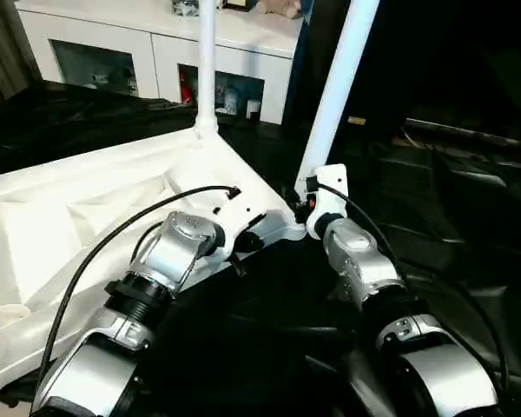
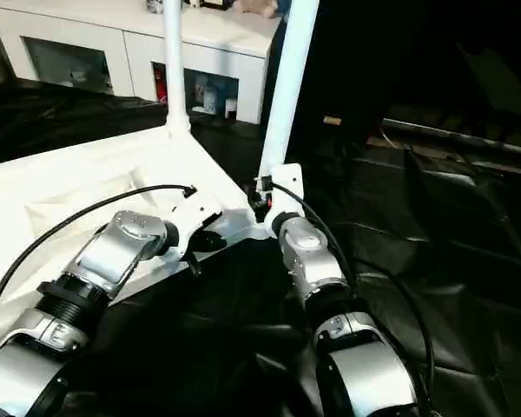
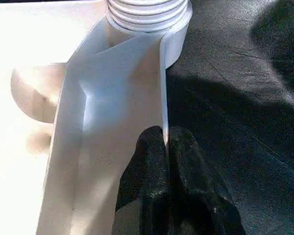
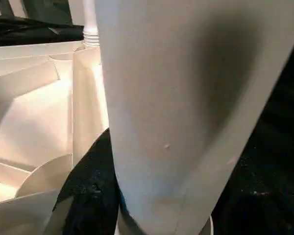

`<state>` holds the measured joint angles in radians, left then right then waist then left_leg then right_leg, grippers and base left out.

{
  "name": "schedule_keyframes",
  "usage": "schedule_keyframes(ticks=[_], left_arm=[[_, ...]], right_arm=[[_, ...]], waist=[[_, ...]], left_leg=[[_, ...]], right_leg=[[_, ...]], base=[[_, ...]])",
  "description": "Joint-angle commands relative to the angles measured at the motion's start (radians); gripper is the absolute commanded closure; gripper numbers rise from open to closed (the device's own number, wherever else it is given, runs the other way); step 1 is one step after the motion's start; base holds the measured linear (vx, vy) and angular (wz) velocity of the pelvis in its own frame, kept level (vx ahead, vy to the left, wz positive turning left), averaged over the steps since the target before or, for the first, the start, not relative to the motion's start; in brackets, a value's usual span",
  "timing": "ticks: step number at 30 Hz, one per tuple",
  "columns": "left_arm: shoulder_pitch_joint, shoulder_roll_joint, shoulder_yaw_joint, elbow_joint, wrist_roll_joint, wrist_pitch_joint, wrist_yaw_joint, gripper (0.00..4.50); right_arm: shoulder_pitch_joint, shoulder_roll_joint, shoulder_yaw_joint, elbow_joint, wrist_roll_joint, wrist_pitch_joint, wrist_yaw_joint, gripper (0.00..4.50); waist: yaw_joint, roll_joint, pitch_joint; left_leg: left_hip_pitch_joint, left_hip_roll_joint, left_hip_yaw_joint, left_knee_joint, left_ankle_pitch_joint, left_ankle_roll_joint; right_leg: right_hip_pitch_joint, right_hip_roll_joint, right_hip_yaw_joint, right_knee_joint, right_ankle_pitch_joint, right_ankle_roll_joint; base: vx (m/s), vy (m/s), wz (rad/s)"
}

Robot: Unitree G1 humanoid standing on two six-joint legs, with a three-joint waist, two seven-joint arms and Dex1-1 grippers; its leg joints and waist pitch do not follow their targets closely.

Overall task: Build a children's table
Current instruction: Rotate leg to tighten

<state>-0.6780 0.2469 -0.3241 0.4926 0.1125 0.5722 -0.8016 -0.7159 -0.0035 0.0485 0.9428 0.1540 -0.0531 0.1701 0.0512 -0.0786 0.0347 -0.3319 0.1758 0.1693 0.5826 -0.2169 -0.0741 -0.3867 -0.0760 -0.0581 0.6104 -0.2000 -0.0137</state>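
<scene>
The all-white plastic children's table top [image 1: 87,208], a large rectangle with a ribbed underside, lay upside down on a black sheet [image 1: 469,226] that covered the work surface, its ribs and raised edge wall facing up. The left gripper [image 3: 165,142] was clamped on that thin edge wall: in the left wrist view its two black fingers [image 3: 149,161] were pressed together with the white rim pinched between them, and just beyond the fingertips along the same wall sat a rounded corner socket with the ridged base of a leg [image 3: 148,10] seated in it. The right gripper [image 1: 313,201] was at the nearer corner of the top, just beside the left one, closed around the lower end of a long tapered white tubular leg [image 1: 340,78] that leaned slightly away from upright; the right wrist view showed this leg [image 4: 186,117] pressed close against a black finger [image 4: 90,191], so the jaws stood partly apart with the tube between them. Whether the foot of that leg was fully home in its socket could not be told. Farther from both grippers, at the far corner of the top, a second white tubular leg [image 1: 207,65] stood upright in its socket. Well beyond the table stood a white cabinet with glass doors [image 1: 156,61], small items showing behind the panes.
</scene>
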Motion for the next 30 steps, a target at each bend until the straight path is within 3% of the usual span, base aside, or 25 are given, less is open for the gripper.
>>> schedule_keyframes(ticks=[1,3,5,6,10,13,14,15,16,17,19,20,22,28,30], left_arm=[[-0.010,0.009,-0.014,-0.030,0.000,-0.013,-0.030,4.50],[-0.006,0.015,-0.018,-0.034,-0.002,-0.022,-0.040,4.50],[0.002,0.021,-0.020,-0.042,-0.012,-0.032,-0.054,4.50],[0.007,0.025,-0.022,-0.048,-0.017,-0.047,-0.066,4.50],[0.017,0.044,-0.028,-0.062,-0.021,-0.074,-0.094,4.50],[0.020,0.059,-0.022,-0.072,-0.038,-0.087,-0.126,4.50],[0.020,0.065,-0.021,-0.074,-0.042,-0.088,-0.137,4.50],[0.023,0.084,-0.024,-0.076,-0.048,-0.123,-0.172,4.50],[0.026,0.099,-0.027,-0.076,-0.050,-0.139,-0.193,4.50],[0.028,0.109,-0.030,-0.077,-0.053,-0.160,-0.213,4.50],[0.032,0.123,-0.034,-0.079,-0.058,-0.178,-0.240,4.50],[0.045,0.145,-0.041,-0.090,-0.071,-0.228,-0.293,4.50],[0.071,0.182,-0.048,-0.124,-0.107,-0.264,-0.391,4.50],[0.112,0.219,-0.044,-0.157,-0.135,-0.305,-0.456,4.50],[0.120,0.224,-0.042,-0.161,-0.139,-0.312,-0.467,4.50]], right_arm=[[0.061,0.000,0.020,0.137,-0.036,0.058,0.031,2.60],[0.057,0.002,0.008,0.131,-0.025,0.051,0.054,2.04],[0.045,0.001,-0.009,0.127,-0.012,0.040,0.089,1.87],[0.039,-0.003,-0.010,0.122,-0.011,0.034,0.108,1.82],[0.031,-0.023,0.001,0.095,-0.013,0.036,0.161,1.44],[0.047,-0.051,0.019,0.016,-0.008,0.052,0.255,1.23],[0.058,-0.063,0.026,-0.021,-0.003,0.063,0.291,1.14],[0.087,-0.092,0.042,-0.102,0.007,0.082,0.373,1.14],[0.111,-0.115,0.055,-0.163,0.018,0.103,0.428,0.85],[0.129,-0.133,0.067,-0.204,0.023,0.114,0.468,0.85],[0.155,-0.162,0.088,-0.264,0.028,0.129,0.524,0.77],[0.190,-0.208,0.124,-0.326,0.015,0.133,0.580,0.68],[0.248,-0.280,0.172,-0.426,0.004,0.156,0.672,0.56],[0.335,-0.340,0.157,-0.582,0.065,0.213,0.769,0.56],[0.352,-0.350,0.156,-0.615,0.076,0.229,0.782,0.56]], waist=[[0.002,0.027,-0.035],[0.000,0.027,-0.034],[-0.001,0.028,-0.034],[0.002,0.031,-0.035],[0.003,0.028,-0.039],[0.010,0.028,-0.043],[0.013,0.028,-0.048],[0.016,0.029,-0.051],[0.020,0.028,-0.051],[0.017,0.028,-0.050],[0.019,0.028,-0.049],[0.022,0.032,-0.043],[0.027,0.033,-0.043],[0.040,0.037,-0.036],[0.039,0.037,-0.036]], left_leg=[[-0.008,0.054,-0.020,-0.089,-0.270,-0.022],[-0.008,0.055,-0.021,-0.091,-0.290,-0.020],[-0.008,0.056,-0.022,-0.091,-0.290,-0.019],[-0.007,0.057,-0.019,-0.091,-0.279,-0.016],[-0.012,0.057,-0.017,-0.086,-0.208,0.001],[-0.014,0.054,-0.011,-0.078,-0.117,0.032],[-0.015,0.054,-0.009,-0.072,-0.059,0.049],[-0.013,0.054,-0.008,-0.067,-0.005,0.071],[-0.013,0.051,-0.004,-0.060,0.029,0.100],[-0.018,0.051,-0.005,-0.060,0.041,0.122],[-0.017,0.054,-0.005,-0.060,0.029,0.131],[-0.018,0.054,-0.007,-0.063,0.005,0.131],[-0.015,0.058,-0.007,-0.066,-0.032,0.115],[-0.007,0.063,0.002,-0.070,-0.087,0.071],[-0.011,0.064,0.001,-0.072,-0.105,0.056]], right_leg=[[0.027,-0.076,0.053,-0.081,-0.253,-0.185],[0.026,-0.078,0.053,-0.086,-0.289,-0.180],[0.026,-0.078,0.054,-0.086,-0.289,-0.183],[0.026,-0.079,0.055,-0.087,-0.268,-0.192],[0.035,-0.078,0.053,-0.074,-0.177,-0.223],[0.041,-0.074,0.052,-0.064,-0.062,-0.246],[0.044,-0.074,0.052,-0.053,0.023,-0.263],[0.043,-0.072,0.049,-0.045,0.102,-0.284],[0.044,-0.068,0.048,-0.039,0.173,-0.295],[0.046,-0.070,0.047,-0.037,0.191,-0.303],[0.046,-0.073,0.046,-0.040,0.169,-0.304],[0.048,-0.072,0.045,-0.048,0.119,-0.295],[0.048,-0.074,0.045,-0.051,0.063,-0.286],[0.037,-0.072,0.048,-0.055,-0.020,-0.283],[0.040,-0.074,0.048,-0.057,-0.045,-0.269]], base=[[0.000,0.000,0.00],[0.000,0.000,0.00],[0.000,0.000,0.00],[0.000,0.000,0.00],[0.000,0.000,0.00],[0.000,0.000,0.00],[0.000,0.000,0.00],[0.000,0.000,0.00],[0.000,0.000,0.00],[0.000,0.000,0.00],[0.000,0.000,0.00],[0.000,0.000,0.00],[0.000,0.000,0.00],[0.000,0.000,0.00],[0.000,0.000,0.00]])
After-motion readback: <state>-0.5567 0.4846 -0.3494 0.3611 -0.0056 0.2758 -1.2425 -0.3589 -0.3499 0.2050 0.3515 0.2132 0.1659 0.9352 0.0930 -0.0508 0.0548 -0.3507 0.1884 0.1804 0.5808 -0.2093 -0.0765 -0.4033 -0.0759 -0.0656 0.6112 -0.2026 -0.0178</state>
